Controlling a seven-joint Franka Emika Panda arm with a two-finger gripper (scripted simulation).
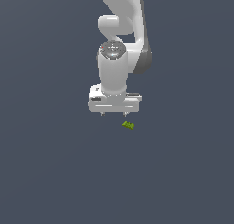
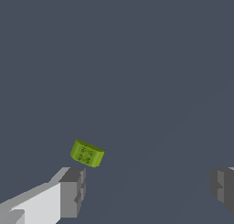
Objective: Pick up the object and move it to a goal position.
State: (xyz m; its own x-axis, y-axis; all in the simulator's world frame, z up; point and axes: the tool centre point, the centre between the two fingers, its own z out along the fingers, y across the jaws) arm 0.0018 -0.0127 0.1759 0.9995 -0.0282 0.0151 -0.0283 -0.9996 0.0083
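So the gripper (image 2: pixel 146 193) has its jaws spread wide, nothing between them. The object (image 2: pixel 87 153) sits just past one fingertip (image 2: pixel 73 191), outside the gap, tilted. Beyond it, plain grey desk (image 2: pixel 137 58).

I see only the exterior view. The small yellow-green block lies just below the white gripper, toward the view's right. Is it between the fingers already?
Observer: No. In the wrist view the small yellow-green block sits beside one grey finger pad, not in the gap.
Operator: Are the fingers wide open?
Observer: Yes. The gripper shows a wide gap, with the other pad far across.
Operator: Does the block touch a finger?
Observer: There appears to be a small gap to the nearest pad; the block lies tilted relative to the gripper's fingers.
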